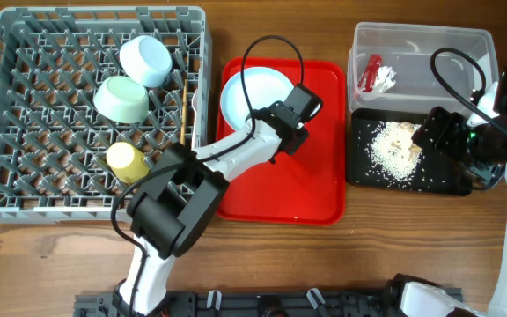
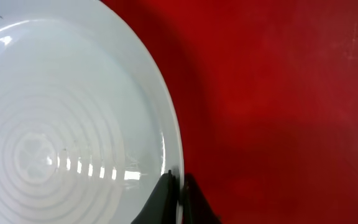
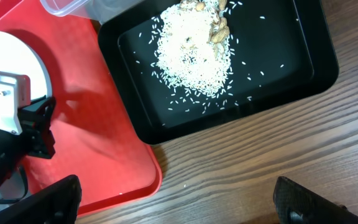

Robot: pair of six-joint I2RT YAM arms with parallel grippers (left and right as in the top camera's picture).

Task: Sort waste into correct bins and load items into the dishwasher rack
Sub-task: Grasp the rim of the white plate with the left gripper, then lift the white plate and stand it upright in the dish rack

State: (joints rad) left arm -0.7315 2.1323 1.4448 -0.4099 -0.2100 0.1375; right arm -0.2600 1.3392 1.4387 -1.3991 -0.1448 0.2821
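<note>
The round white plate [image 1: 245, 95] lies on the red tray [image 1: 315, 176]. My left gripper [image 1: 271, 116] is shut on its right rim, and in the left wrist view the two fingers [image 2: 180, 180] pinch the plate [image 2: 73, 112] edge. My right gripper [image 1: 438, 132] is open and empty, hovering by the black tray [image 1: 363, 172], which holds rice scraps [image 1: 393, 150]. In the right wrist view its fingers [image 3: 179, 208] are spread wide above the wood. The clear tub [image 1: 412, 40] holds the red wrapper [image 1: 372, 72] and white paper [image 1: 385, 81]. The fork is not in view.
The grey dishwasher rack [image 1: 25, 176] at the left holds a pale blue bowl [image 1: 145, 60], a green-inside bowl [image 1: 121, 97], the yellow cup [image 1: 124, 160] and chopsticks [image 1: 186, 106] along its right wall. The left arm's cable loops over the red tray.
</note>
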